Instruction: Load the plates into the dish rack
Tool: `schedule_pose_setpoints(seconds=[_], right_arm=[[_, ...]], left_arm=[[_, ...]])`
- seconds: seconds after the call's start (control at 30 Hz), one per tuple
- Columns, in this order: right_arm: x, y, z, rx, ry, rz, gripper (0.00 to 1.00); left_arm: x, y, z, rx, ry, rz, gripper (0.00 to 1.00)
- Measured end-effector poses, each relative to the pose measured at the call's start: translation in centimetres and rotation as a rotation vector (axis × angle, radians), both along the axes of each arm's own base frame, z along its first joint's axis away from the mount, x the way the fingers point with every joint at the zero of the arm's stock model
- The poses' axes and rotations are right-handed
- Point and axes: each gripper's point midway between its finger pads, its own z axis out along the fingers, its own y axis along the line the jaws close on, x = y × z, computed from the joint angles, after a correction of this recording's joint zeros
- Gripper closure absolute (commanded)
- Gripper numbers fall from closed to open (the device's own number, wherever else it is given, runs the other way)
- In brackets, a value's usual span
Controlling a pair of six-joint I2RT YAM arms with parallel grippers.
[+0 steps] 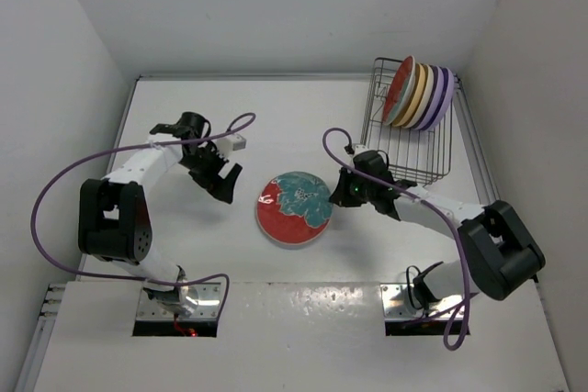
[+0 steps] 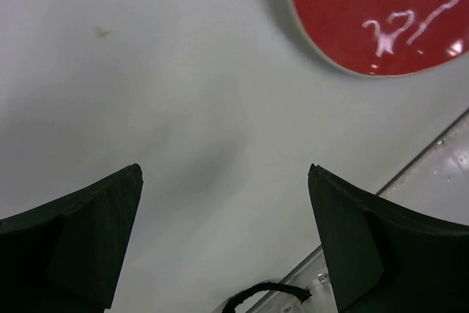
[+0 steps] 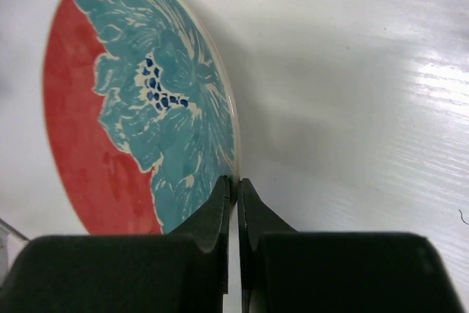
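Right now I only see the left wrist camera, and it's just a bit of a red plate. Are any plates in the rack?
Observer: Yes. From above, the dish rack sits at the far right corner of the table, with five plates standing on edge in it.
Operator: What's the other arm doing?
Observer: The right gripper has its fingers shut together, with the tips at the rim of the red and teal plate, which lies on the table between the two arms.
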Motion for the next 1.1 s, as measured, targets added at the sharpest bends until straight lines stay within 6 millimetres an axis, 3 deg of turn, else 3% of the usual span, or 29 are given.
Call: schedule_pose_setpoints(seconds=[0.23,0.4,0.43,0.47,0.6,0.77,0.97,1.0,1.1], right_arm=[[-2.0,-1.0,-3.4,-0.001,0.066,-0.032,1.0],[-1.8,-0.3,-3.3,0.061,0.041,-0.046,1.0],[-1.7,-0.1,-3.2,0.078,0.033,-0.05,1.0],[-1.8,-0.2,-3.3,0.082,0.034,-0.054,0.98],[-2.1,0.0,-3.5,0.106,0.046,-0.068,0.7],[-2.7,0.4,-4.4,0.133,0.098,-0.068,0.59],[-2.5,2.7,-4.2,0.256,0.123,-0.028,0.59],[-2.4,3.1,-4.1,0.285,0.126,-0.021,0.63],[-2.4,3.6,-4.5,0.327,0.146,-0.022,0.9]], left_arm=[[-4.9,-5.4,-2.3,-0.099,0.086,-0.238,0.02],[-5.5,-7.4,-3.4,-0.111,0.092,-0.299,0.27],[-5.3,-7.8,-3.6,-0.112,0.087,-0.304,0.27],[-5.2,-8.1,-3.9,-0.114,0.083,-0.309,0.27],[-4.6,-9.0,-5.2,-0.127,0.097,-0.304,0.3],[-4.8,-9.3,-6.9,-0.135,0.167,-0.282,0.41],[-5.4,-9.7,-7.0,-0.16,0.2,-0.285,0.44],[-5.5,-9.7,-7.0,-0.161,0.206,-0.285,0.44],[-5.7,-9.5,-7.1,-0.148,0.217,-0.282,0.44]])
